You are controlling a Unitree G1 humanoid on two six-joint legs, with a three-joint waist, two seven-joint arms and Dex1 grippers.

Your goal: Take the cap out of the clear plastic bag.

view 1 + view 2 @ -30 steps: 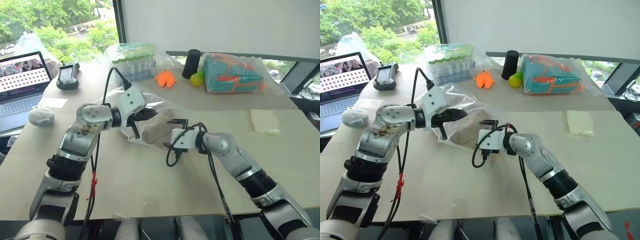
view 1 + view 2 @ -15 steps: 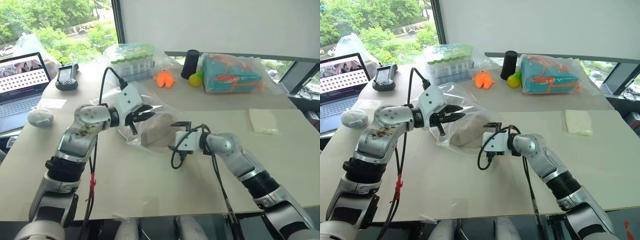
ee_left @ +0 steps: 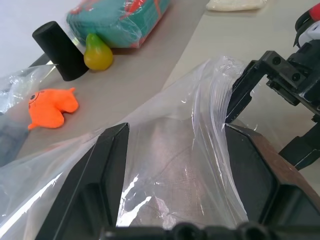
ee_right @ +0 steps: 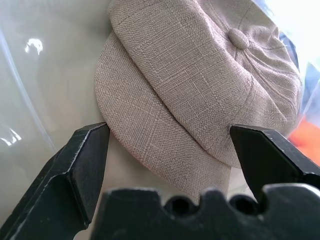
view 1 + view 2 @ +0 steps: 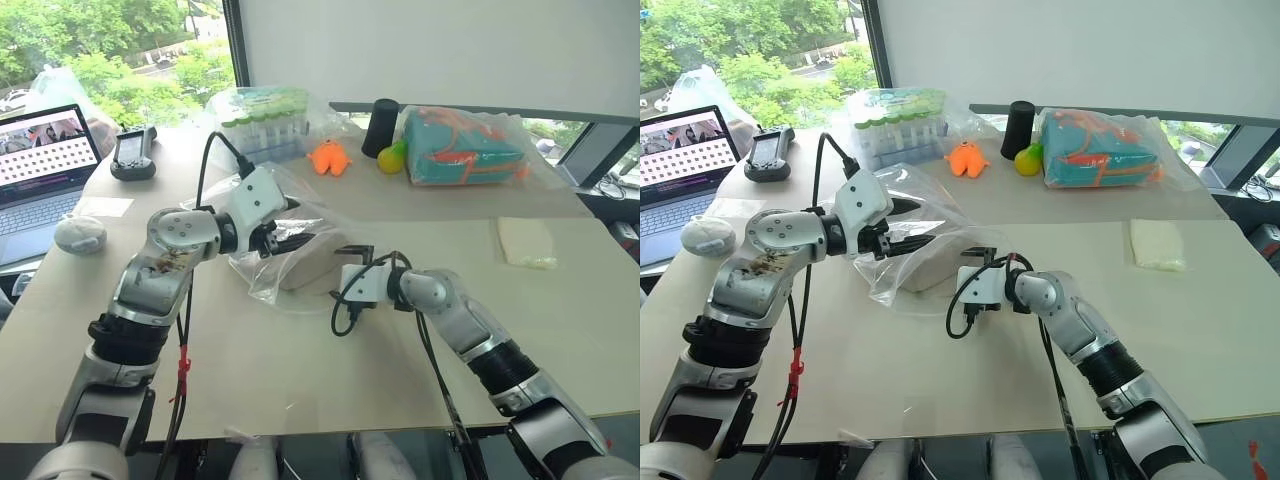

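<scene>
- Big beige table (image 5: 300, 370) by a window, trees outside, plenty of stuff parked along the far edge.
- Closest in, the right gripper (image 4: 167, 150) has its two black fingers spread wide, one on each side of the cap's brim end, not pinching it.
- So the cap (image 4: 200, 80) is that tan woven flat cap with the little crown button, lying mid-table and mostly inside the clear plastic bag (image 5: 902, 262).
- Left gripper (image 3: 175, 165) sits at the bag's mouth with its fingers apart and crinkly film bunched between them. Can't tell if the film is actually pinched.
- Off to the left: a pale round plush (image 5: 82, 234), a laptop (image 5: 45, 165) and a black handheld device (image 5: 133, 152).
- Far side: pack of green-topped tubes (image 5: 265, 120), orange toy (image 3: 50, 106), black cylinder (image 3: 59, 50), small pear (image 3: 97, 56), wrapped teal-and-orange bundle (image 5: 465, 147).
</scene>
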